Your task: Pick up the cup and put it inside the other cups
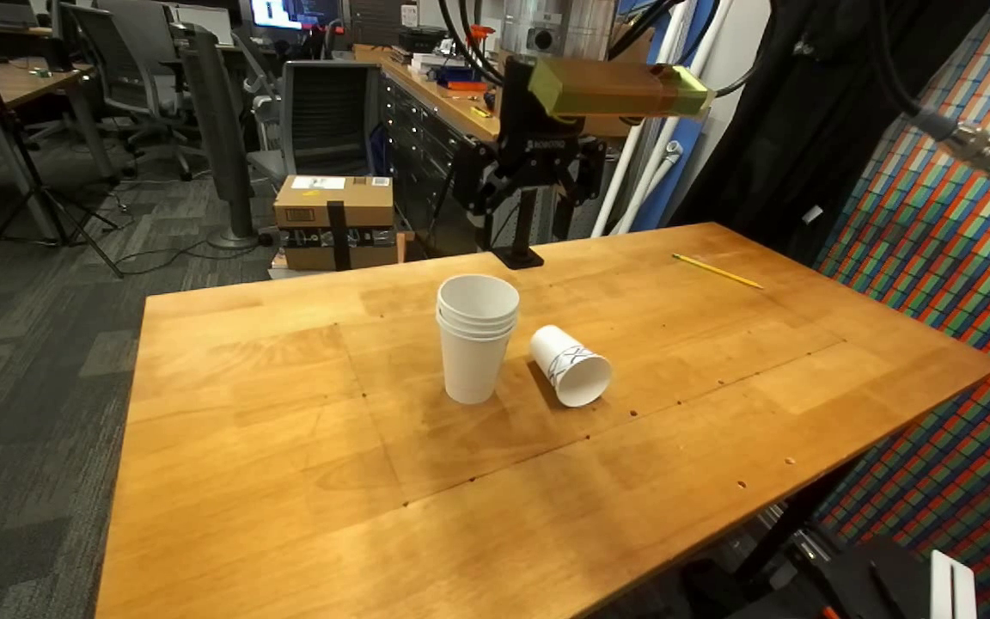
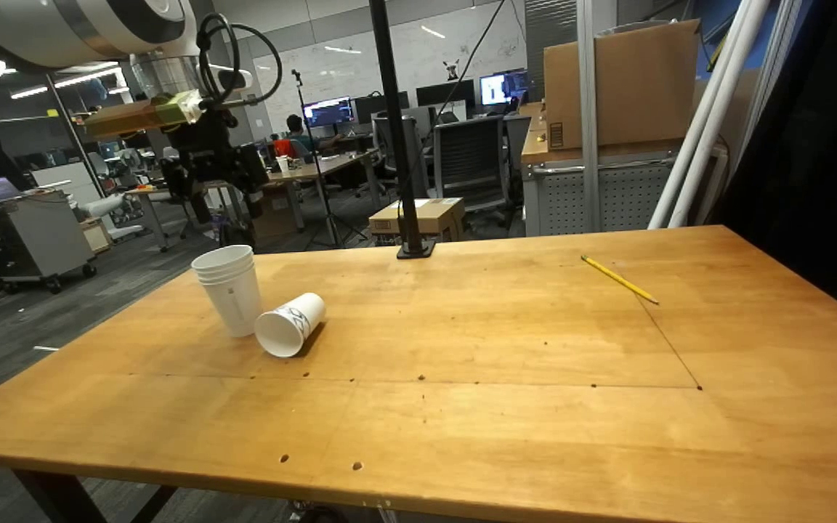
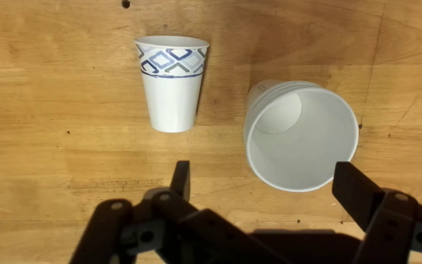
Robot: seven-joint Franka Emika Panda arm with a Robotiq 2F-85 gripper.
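Note:
Plain white paper cups stand upright and nested in one stack, in both exterior views and in the wrist view. About three rims show near its top. The cup is the one with a diamond band lying on its side, and the other cups are the stack; in the stack only the top one shows its open mouth. My gripper is open and empty, above and apart from the stack, also in an exterior view. In the wrist view the fingertips are wide apart, and one overlaps the stack's rim in the picture.
A white cup with a blue and grey diamond band lies on its side beside the stack. A yellow pencil lies on the wooden table. A black post stands at the table's edge.

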